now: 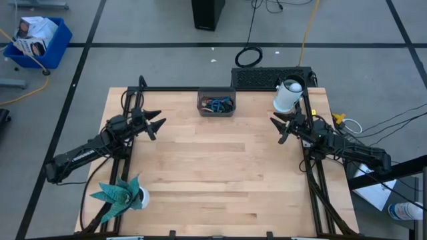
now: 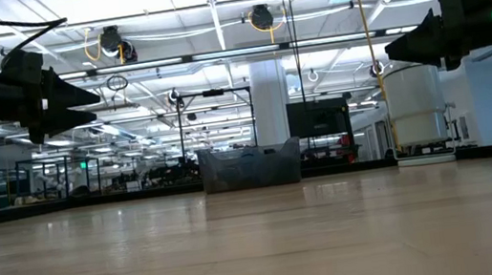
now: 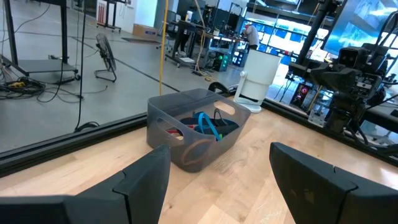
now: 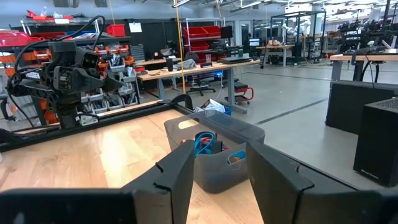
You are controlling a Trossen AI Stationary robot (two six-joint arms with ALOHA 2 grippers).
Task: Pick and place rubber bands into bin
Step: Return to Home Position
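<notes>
Bin (image 1: 216, 104): dark grey, translucent, seated on the pale wooden table (image 1: 213, 180) at the middle of its far edge. Rubber bands (image 1: 217, 103) are heaped inside it. Blue, teal and orange loops can be picked out, but the tangle cannot be counted. In the low view the bin's wall dims them to a smear.

Left gripper (image 1: 159, 125): held above the table, well apart from the bin, to its left and nearer side. Fingers are spread wide; nothing is gripped.

Right gripper (image 1: 277, 127): mirrored to the bin's right, also raised. Fingers are parted by a narrower gap, with nothing between them.

In the low view both arms are cut off by the picture's edges.

A white cylinder (image 1: 287, 95) stands just right of the bin. A teal leafy ornament (image 1: 120, 192) sits far from the bin, at the near left corner. Beyond the bin, on grey floor, a black coiled cable (image 1: 249, 57) lies. A blue crate (image 1: 40, 40) is seen far to the bin's left.

Room: an open workshop hall with ceiling strip lights and benches.
</notes>
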